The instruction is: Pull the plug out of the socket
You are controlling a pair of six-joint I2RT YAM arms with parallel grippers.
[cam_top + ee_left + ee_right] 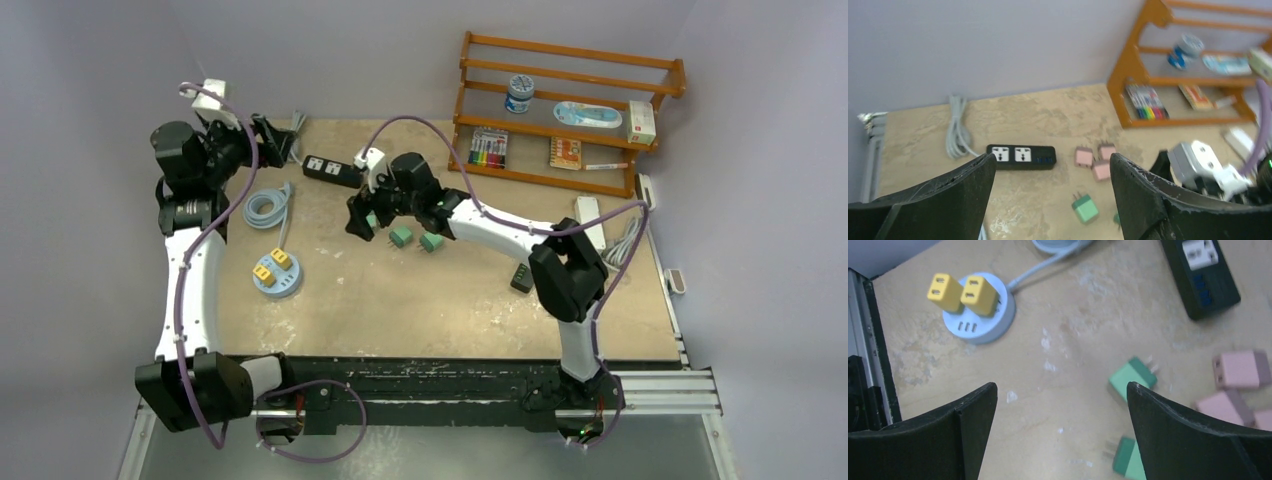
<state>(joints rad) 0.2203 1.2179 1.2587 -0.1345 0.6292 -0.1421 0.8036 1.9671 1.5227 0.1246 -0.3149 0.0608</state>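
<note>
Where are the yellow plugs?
In the top view, left side, the yellow plugs sit in the round socket, just below the coiled cable.

Open tabletop [1063,365] between round socket [983,329], green plugs [1132,377]; coiled cable [268,210] crowds socket's far side.

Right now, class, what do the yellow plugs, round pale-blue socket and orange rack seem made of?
The yellow plugs: smooth moulded plastic, faintly glossy. The round pale-blue socket: likely matte plastic, even colour. The orange rack: probably varnished wood, slatted rails with sheen.
</note>
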